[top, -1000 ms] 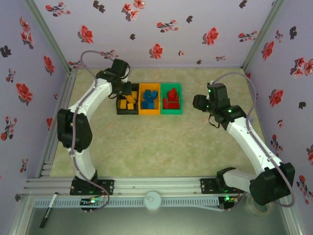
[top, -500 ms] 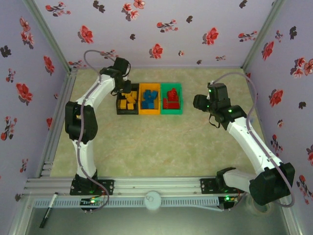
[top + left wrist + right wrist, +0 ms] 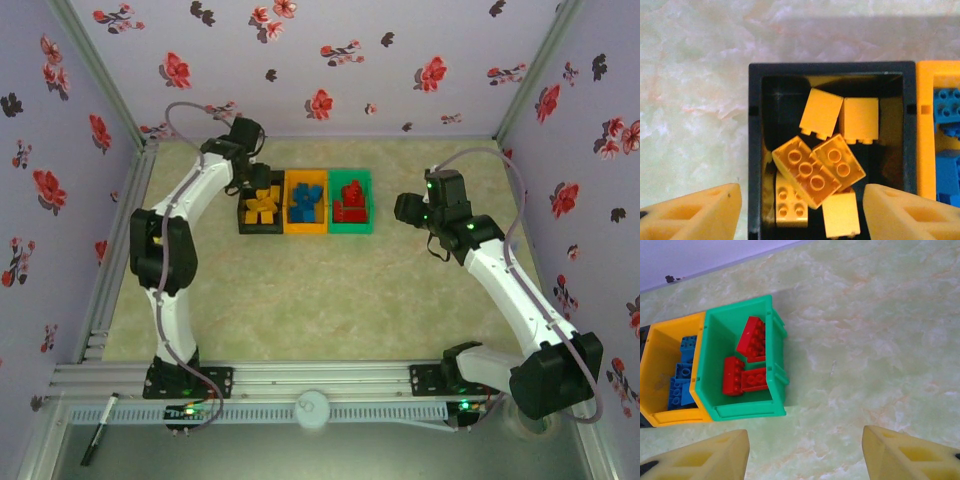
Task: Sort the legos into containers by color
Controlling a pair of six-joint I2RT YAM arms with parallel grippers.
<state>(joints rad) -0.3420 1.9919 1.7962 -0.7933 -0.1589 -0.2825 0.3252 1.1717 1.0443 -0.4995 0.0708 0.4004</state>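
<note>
Left arm (image 3: pixel 165 255) and right arm (image 3: pixel 515 300): white tube links, chunky black joints, a thin grey cable (image 3: pixel 185 108) looping off each. Green LEDs (image 3: pixel 432 185) on right arm. Black bases (image 3: pixel 180 380) at bottom of frame. Left fingers (image 3: pixel 695 215) yellow-orange hollow wedges; right fingers (image 3: pixel 700 457) paler yellow.

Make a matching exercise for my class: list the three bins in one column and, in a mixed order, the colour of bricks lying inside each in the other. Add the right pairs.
Column A
1. black bin
2. orange bin
3. green bin

Column B
a. red bricks
b. yellow-orange bricks
c. blue bricks

Pairs: 1-b; 2-c; 3-a
</note>
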